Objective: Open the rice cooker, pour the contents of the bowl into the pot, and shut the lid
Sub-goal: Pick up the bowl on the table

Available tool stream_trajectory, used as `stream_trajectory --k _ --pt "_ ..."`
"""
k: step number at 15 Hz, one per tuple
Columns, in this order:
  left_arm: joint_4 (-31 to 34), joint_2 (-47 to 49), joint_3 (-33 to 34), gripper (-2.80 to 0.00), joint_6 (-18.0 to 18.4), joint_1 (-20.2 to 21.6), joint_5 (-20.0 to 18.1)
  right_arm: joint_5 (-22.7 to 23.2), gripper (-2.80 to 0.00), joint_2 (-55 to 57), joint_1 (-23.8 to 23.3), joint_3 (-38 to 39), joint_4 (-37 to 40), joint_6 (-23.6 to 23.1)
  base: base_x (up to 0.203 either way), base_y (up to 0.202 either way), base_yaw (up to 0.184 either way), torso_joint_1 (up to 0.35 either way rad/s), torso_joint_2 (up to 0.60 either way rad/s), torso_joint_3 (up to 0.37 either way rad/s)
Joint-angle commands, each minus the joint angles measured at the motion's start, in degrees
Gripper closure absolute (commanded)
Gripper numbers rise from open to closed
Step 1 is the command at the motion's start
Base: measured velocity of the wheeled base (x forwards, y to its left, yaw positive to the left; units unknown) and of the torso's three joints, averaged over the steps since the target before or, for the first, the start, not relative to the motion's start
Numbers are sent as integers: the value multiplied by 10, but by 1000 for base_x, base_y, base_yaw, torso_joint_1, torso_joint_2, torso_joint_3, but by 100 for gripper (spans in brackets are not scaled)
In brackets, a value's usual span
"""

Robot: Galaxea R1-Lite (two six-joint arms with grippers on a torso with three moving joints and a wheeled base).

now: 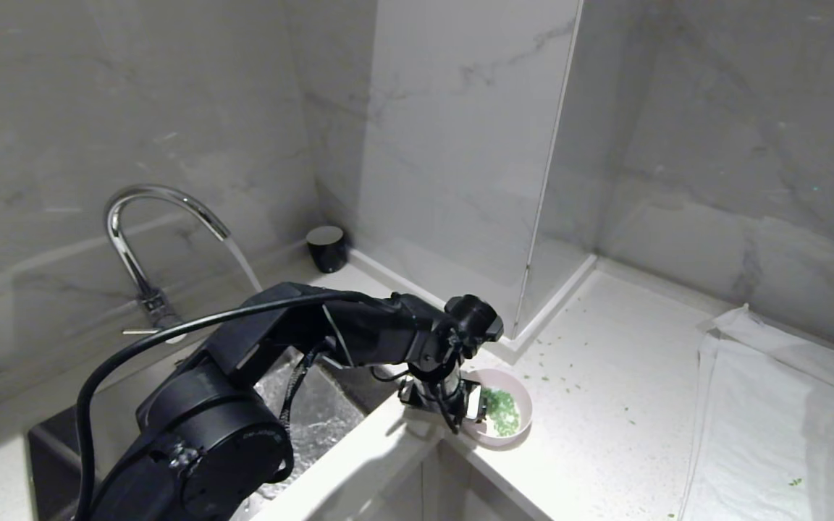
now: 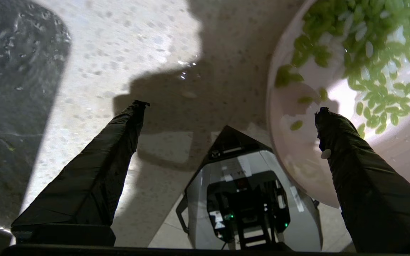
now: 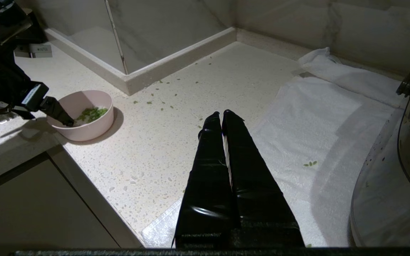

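While the pink bowl point(image 1: 507, 412) sat on the surface point(image 1: 605, 405) beside the sink point(image 1: 316, 412), the left gripper point(image 1: 460, 414) hung spread wide, one finger point(image 2: 354, 156) inside its rim.

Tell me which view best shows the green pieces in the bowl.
Left wrist view: the green pieces show close up inside the bowl. Head and right wrist views show only a small green patch.
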Motion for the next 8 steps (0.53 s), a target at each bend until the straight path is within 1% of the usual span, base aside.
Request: stream_trajectory --k 1,3,4,8 --pt "-11 8 -1 -280 -8 2 1 0 0 0 0 1 0 0 0 0 0 0 0 0" --pt "-29 5 -2 -280 -14 4 1 0 0 0 0 1 0 0 0 0 0 0 0 0" --pt "-38 5 -2 0 -20 4 1 0 0 0 0 1 0 0 0 0 0 0 0 0" --pt "-46 12 -2 0 -27 -2 1 0 0 0 0 1 0 0 0 0 0 0 0 0"
